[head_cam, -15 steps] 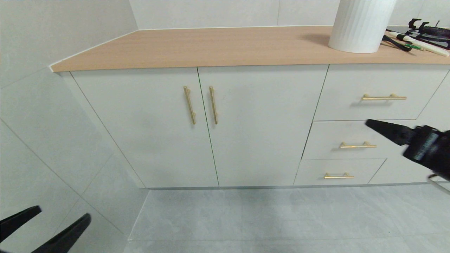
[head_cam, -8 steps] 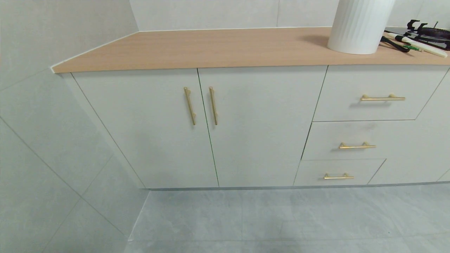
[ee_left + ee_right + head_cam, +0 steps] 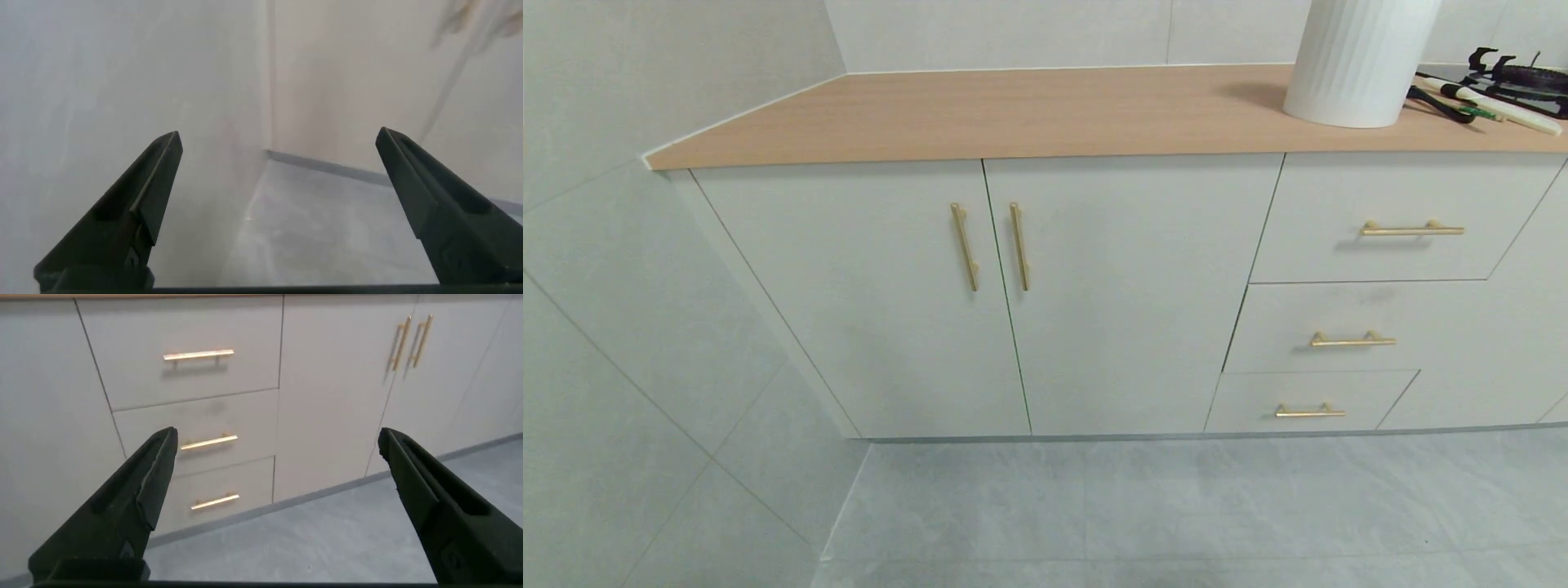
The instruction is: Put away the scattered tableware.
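Left gripper (image 3: 278,139) and right gripper (image 3: 276,437) are hanging wide open before a shut cabinet.
The left gripper is gaping, holding nothing, facing a wall corner above the grey floor (image 3: 1176,506). The right gripper is spreading equally wide, also empty, facing three drawers (image 3: 196,400). Beyond, two cabinet doors (image 3: 866,294) are sitting shut under the wooden counter (image 3: 1013,106). At its far right end, scattered utensils (image 3: 1503,107) are lying just beside a white ribbed container (image 3: 1360,65).
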